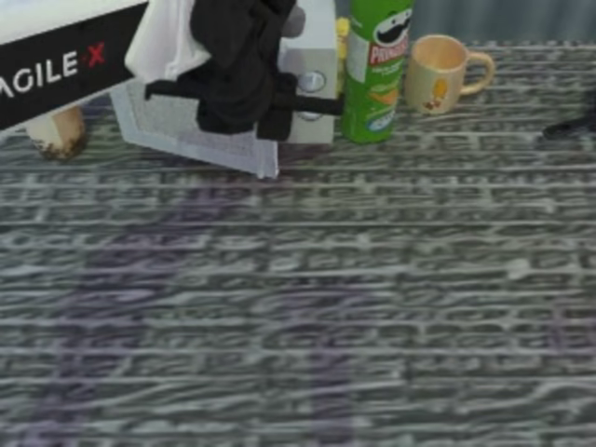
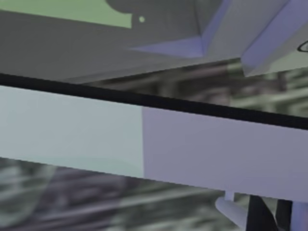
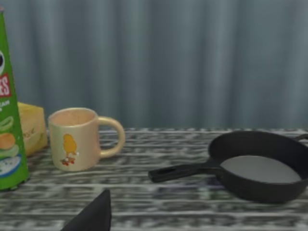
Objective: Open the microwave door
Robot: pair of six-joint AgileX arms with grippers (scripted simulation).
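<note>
Microwave (image 1: 312,74) sits at the bench's (image 1: 298,307) far left; the microwave door (image 1: 200,135) hangs ajar, swung leftward. Left gripper (image 1: 244,93) hovers over it, finger state unclear. Right arm parked far right.

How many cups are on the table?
1: a pale yellow mug with a little picture on it, at the back of the table, just right of the green chip can. The left arm could hide more behind it.
</note>
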